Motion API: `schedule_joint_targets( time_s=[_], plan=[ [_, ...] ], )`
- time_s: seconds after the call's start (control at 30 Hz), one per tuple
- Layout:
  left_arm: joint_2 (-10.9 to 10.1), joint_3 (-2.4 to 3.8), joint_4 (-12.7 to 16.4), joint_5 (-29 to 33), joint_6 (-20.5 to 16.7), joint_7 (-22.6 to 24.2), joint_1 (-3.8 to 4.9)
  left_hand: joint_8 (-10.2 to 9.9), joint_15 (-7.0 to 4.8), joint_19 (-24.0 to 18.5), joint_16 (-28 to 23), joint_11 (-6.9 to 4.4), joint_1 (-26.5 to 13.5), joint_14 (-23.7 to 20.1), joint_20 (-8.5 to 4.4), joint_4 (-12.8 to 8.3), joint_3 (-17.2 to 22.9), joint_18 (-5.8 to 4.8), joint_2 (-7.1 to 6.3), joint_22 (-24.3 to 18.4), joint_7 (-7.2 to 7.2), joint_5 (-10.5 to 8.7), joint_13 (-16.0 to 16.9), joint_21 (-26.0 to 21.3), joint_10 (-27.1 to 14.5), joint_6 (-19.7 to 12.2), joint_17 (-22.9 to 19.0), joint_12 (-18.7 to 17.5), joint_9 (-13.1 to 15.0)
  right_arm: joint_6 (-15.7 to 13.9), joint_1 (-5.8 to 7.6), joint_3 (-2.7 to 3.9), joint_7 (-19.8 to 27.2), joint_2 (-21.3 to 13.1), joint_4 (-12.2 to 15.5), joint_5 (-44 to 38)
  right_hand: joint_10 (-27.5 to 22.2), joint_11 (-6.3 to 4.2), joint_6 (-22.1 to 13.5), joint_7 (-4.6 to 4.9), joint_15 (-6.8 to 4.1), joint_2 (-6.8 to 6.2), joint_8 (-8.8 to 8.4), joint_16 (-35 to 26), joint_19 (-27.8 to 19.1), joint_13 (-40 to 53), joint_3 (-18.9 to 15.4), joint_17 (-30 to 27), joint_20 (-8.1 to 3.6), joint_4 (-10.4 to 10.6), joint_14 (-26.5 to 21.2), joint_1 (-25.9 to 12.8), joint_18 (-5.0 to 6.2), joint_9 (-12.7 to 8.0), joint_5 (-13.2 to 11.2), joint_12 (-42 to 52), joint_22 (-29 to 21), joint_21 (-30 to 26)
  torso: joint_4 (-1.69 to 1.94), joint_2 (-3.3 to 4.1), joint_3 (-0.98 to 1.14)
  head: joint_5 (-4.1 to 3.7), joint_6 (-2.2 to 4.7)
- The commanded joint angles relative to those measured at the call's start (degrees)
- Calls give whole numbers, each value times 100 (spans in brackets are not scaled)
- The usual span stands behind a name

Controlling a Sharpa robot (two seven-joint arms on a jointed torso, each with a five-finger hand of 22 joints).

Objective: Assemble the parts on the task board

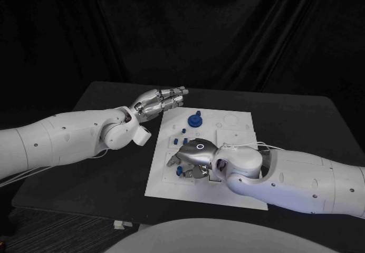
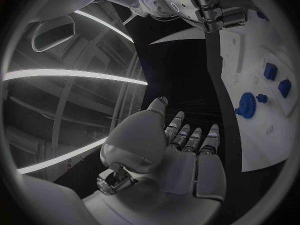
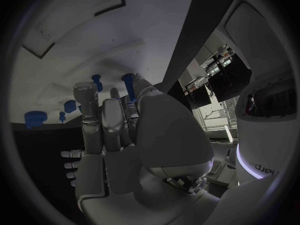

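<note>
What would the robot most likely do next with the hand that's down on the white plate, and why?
Probably open the right robot hand wider, leave the small blue part under its fingers and lift away. That hand is low over the task board, fingers by the part, while the left robot hand hovers off the board's edge, holding nothing.

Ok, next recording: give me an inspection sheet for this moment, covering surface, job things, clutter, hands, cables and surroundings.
Surface: black table, with the white task board in its middle.
Job's things: blue round part stands on the board's far area; small blue parts sit mid-board; another blue part lies at the right hand's fingers.
Clutter: nothing seen on the table.
Hands: left hand held above the board's far left corner, fingers extended, holding nothing. Right hand low over the board's middle; whether it grips a part cannot be told.
Cables: thin white cable on the right wrist.
Surroundings: black curtain behind the table.
</note>
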Motion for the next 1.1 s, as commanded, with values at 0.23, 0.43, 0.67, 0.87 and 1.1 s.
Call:
schedule_joint_targets(
  time_s=[0.23, 0.43, 0.67, 0.87, 1.1],
  plan=[
    [-9, 6, 10, 40, 58, 48, -14, 22, -21, 35, -13, 42, 2, -3, 11, 1, 54, 93, 47, 8, 17, -7, 1, 17, 13, 45, -6, 10, 9, -687, 126, 15, -5, -385, 354, 162, -327, -11, -16, -34, -15, -94, 13, -66, -72, 2, -241, -70, -12, 85, -90, -201, 44, -57, -95, 23, 505, -115, 6, 7, -3, -33, -1],
    [-46, 6, 2, 40, 36, 50, -17, 22, -21, 35, -13, 42, 2, -3, 11, 1, 54, 93, 47, 8, 17, -7, 1, 17, 13, 45, -6, 10, 9, -1014, 606, 26, 118, -1081, 966, 924, -668, 18, -418, 0, 1, -381, -29, -101, -129, -1, -431, -116, -6, 473, -140, -293, 52, -120, -115, 74, 483, -248, 6, 11, 0, -79, -1],
    [-128, 5, 29, 40, -154, 284, -18, 101, -35, 105, 8, 51, 31, 24, 3, 6, 125, 142, 22, 83, 23, 24, 23, 55, 94, 231, 7, 97, 28, -1298, 1290, 21, 84, -2239, 1712, 1945, -616, 18, 133, 107, 12, -20, 100, -61, -130, 59, -323, -91, 7, 429, -148, -393, 50, -51, 23, 392, 491, -255, -18, -10, -2, -118, -1],
    [-153, 5, 39, 41, -310, 451, -19, 145, -100, 152, 38, 26, 32, 65, -8, 63, 124, 207, -40, 117, -11, 60, 51, 81, 218, 337, 23, 234, 33, -462, 1494, 3, -502, -2913, 1742, 2297, 362, -124, 848, 417, 47, 235, 393, -115, -118, 272, -206, -181, 39, 259, -172, -121, 60, 81, 550, 1104, 478, -319, -38, -23, -7, -188, -1],
    [-151, 5, 46, 41, -317, 474, -24, 149, -103, 154, 38, 27, 36, 65, -8, 67, 128, 212, -40, 118, -10, 67, 51, 83, 223, 348, 23, 241, 33, 1089, 1401, -3, -1469, -3220, 1552, 2606, 961, -366, 1163, 515, -140, 266, 479, -478, -254, 551, -201, -576, -103, 337, -315, -151, 136, 155, 605, 1631, 374, -799, -38, -1, -2, -264, -1]
  ],
)
